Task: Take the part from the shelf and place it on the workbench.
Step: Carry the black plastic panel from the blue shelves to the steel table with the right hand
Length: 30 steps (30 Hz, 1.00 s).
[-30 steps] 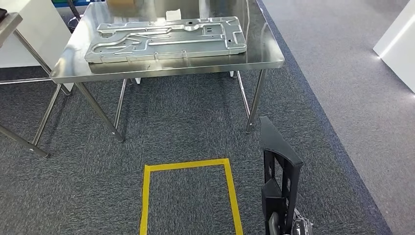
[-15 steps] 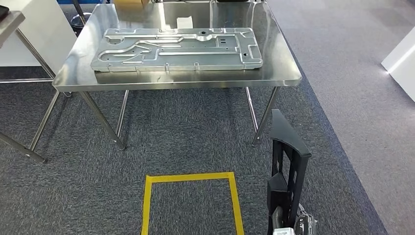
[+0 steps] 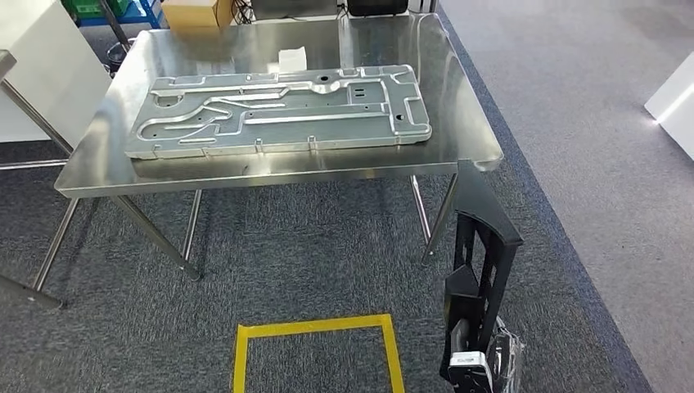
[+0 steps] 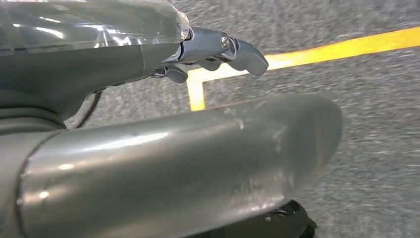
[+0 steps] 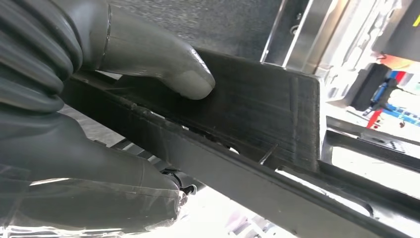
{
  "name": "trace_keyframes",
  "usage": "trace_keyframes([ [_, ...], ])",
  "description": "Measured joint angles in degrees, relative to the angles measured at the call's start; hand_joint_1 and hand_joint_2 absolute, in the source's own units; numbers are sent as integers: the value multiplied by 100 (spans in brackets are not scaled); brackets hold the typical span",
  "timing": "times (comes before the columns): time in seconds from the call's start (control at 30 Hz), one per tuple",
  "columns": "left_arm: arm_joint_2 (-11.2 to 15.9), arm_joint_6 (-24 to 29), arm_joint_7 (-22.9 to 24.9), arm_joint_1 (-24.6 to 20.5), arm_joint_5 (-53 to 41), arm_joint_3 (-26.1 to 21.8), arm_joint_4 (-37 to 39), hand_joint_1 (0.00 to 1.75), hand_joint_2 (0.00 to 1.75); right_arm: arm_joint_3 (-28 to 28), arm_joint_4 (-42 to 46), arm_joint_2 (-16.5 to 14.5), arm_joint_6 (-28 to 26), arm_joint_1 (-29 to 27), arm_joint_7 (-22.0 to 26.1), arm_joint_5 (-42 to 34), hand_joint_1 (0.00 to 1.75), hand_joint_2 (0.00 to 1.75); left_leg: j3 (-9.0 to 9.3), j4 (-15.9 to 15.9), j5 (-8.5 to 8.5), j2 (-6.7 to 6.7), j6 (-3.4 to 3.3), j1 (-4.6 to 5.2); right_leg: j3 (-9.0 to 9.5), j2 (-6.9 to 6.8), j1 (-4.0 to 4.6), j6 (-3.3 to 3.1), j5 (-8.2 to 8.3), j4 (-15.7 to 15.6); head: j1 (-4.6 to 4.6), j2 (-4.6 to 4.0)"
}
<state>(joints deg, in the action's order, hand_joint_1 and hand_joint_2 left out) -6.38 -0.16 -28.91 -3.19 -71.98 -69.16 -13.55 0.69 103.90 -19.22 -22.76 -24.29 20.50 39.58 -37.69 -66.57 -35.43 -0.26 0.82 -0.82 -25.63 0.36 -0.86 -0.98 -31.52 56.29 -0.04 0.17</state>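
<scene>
Part [image 3: 479, 270], a black ribbed plastic frame, is held upright at the robot's right side, low over the carpet and just beside the near right corner of the tabletop [image 3: 458, 123]. It is gripped at its lower end by the right robot hand [image 3: 483, 370]; in the right wrist view the thick grey thumb [image 5: 163, 64] is seen pressed on the flat black face of the part, with the other fingers wrapped under its edge.

Risk is judged to lie mostly at that corner: the top of the part stands very close to the steel edge and to the table leg [image 3: 438, 217], so a lift made too early or too near could knock the part against the tabletop and turn it in the grip. The part is long and is held only at one end, so it may also swing or slip while it is raised. The large metal plate [image 3: 278, 110] already covers much of the surface, therefore the part could be set down on it or catch its rim.

The left robot hand [image 4: 213, 49] hangs above the yellow floor tape [image 4: 341, 47]; nothing is seen in it, but whether its fingers are apart cannot be told.

Compared with half a second ago, the tabletop appears lower and nearer in the head view and the yellow tape lies lower; this is judged to be camera movement.
</scene>
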Motion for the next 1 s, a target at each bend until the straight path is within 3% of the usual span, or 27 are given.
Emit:
trace_keyframes([
  [0.07,2,-14,10,25,-7,0,0,0,0,-42,-33,27,-103,18,-47,3,175,175,-7,476,856,21,-44,25,174,16,13,64,-200,22,-7,0],
  [0.1,2,-20,18,32,-13,0,0,0,0,-65,-46,50,-194,32,-84,18,175,175,9,580,1122,27,-74,40,246,25,17,107,-271,32,-6,1],
  [0.13,2,-23,24,26,-29,1,0,0,0,-93,-54,80,-315,58,-132,57,175,175,41,598,1181,26,-105,58,297,35,19,154,-295,66,-3,0],
  [0.2,1,-27,29,-9,-72,5,0,0,0,-157,-42,164,-635,153,-255,261,175,175,160,632,1113,9,-189,55,200,28,6,229,-174,362,8,0],
  [0.27,1,-28,31,-38,-131,15,0,0,0,-205,-4,263,-1022,304,-423,719,175,175,301,705,1047,0,-260,43,-231,10,-2,261,-39,1038,23,0],
  [0.3,2,-31,33,-42,-164,22,0,0,0,-226,21,324,-1220,388,-522,1048,175,175,373,736,998,1,-284,44,-505,1,-3,264,-96,1394,30,0],
  [0.37,3,-39,39,-46,-220,38,0,0,0,-276,78,437,-1513,567,-718,1834,175,175,529,764,873,-2,-308,48,-995,-3,1,274,-510,1813,30,-1],
  [0.4,4,-45,42,-47,-243,46,0,0,0,-309,107,478,-1589,657,-785,2213,175,175,625,768,796,-9,-310,50,-1166,-4,2,275,-722,1842,29,-1],
  [0.43,3,-49,43,-49,-263,55,0,0,0,-340,133,501,-1628,741,-834,2537,175,175,733,770,712,-21,-306,51,-1274,-5,5,272,-824,1749,30,-1],
  [0.47,1,-53,43,-51,-282,65,1,0,0,-370,156,517,-1641,811,-865,2781,175,175,848,771,626,-35,-298,51,-1324,-5,11,254,-751,1542,32,-2],
  [0.5,-4,-54,43,-50,-297,74,1,0,0,-401,176,534,-1646,870,-888,2990,175,175,949,778,535,-48,-288,52,-1337,-6,24,227,-467,1240,34,-2],
  [0.57,-23,-61,43,-56,-330,93,14,0,0,-464,202,579,-1666,968,-972,3447,175,175,1123,768,369,-77,-241,69,-1342,3,65,158,340,686,34,-1],
  [0.6,-31,-64,43,-62,-348,104,20,0,0,-501,211,612,-1678,1026,-1043,3772,175,175,1187,792,293,-88,-210,79,-1331,9,85,127,624,533,27,-1],
  [0.63,-36,-68,42,-71,-371,118,26,0,0,-528,220,661,-1687,1100,-1077,4133,175,175,1248,772,275,-99,-173,89,-1307,22,88,96,738,465,17,-1],
  [0.7,-29,-72,43,-94,-418,157,27,0,0,-505,263,769,-1695,1278,-780,4757,175,175,1264,630,340,-98,-104,94,-1153,39,67,34,690,388,-1,-1],
  [0.77,-20,-80,48,-124,-460,191,28,0,0,-298,337,774,-1700,1433,180,4988,175,175,1047,153,414,-68,-42,85,-958,36,40,-32,614,288,-27,0],
  [0.83,-18,-105,68,-146,-499,208,30,0,0,23,423,682,-1703,1544,1244,5025,175,175,614,-441,201,-35,13,60,-788,25,32,-71,507,231,-50,-1],
  [0.9,-20,-137,101,-150,-532,228,32,0,0,303,488,671,-1709,1621,1697,5037,175,175,202,-761,-204,-21,41,35,-617,27,28,-67,371,210,-52,-1],
  [0.93,-20,-146,114,-145,-542,238,32,0,0,414,511,707,-1713,1653,1710,5037,175,175,80,-728,-307,-16,44,25,-522,30,23,-56,295,207,-50,-1],
  [0.97,-19,-151,125,-137,-546,246,33,0,0,520,527,758,-1717,1685,1710,5038,175,175,20,-562,-260,-12,47,17,-419,33,17,-41,214,206,-52,-2],
  [1.0,-19,-154,131,-128,-550,254,33,0,0,615,540,825,-1721,1713,1710,5039,175,175,10,-276,-6,-8,47,12,-318,35,11,-20,130,205,-54,-1],
])
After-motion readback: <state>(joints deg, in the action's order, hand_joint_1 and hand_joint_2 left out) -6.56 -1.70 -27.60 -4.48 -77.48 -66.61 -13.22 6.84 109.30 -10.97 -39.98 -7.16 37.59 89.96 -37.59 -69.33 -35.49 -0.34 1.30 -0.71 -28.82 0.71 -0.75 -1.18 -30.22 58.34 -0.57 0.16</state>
